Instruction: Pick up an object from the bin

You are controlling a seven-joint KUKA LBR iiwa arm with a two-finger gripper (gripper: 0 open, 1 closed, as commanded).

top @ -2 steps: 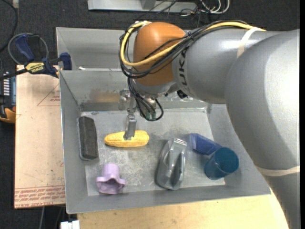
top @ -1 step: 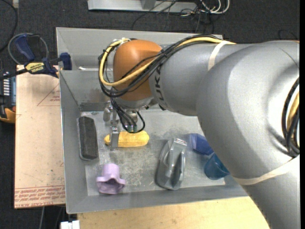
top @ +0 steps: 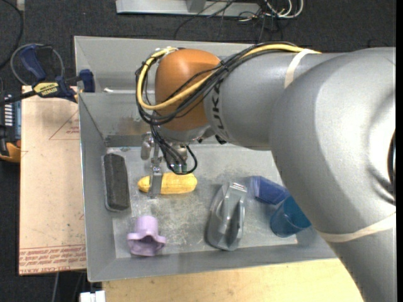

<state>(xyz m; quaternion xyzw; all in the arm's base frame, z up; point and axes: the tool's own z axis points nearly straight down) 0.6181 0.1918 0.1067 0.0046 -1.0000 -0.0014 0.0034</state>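
We see the gripper (top: 155, 185) down at the left end of a yellow oblong piece (top: 175, 184) mid-bin (top: 94, 143). We cannot tell if it is open or clamped. Near the piece's left, apart from it, is a dark grey bar (top: 116, 181). Below-left is a lilac thing (top: 145, 236), below-right a grey plastic thing (top: 227, 218). Further right is a blue cup (top: 280, 209), partly under the arm (top: 302, 118).

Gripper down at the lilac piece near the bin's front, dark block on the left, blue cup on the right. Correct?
No. The camera view shows the gripper down at the yellow corn-like piece in the bin's middle; the lilac piece lies apart, nearer the front. As stated: dark block left, blue cup right.
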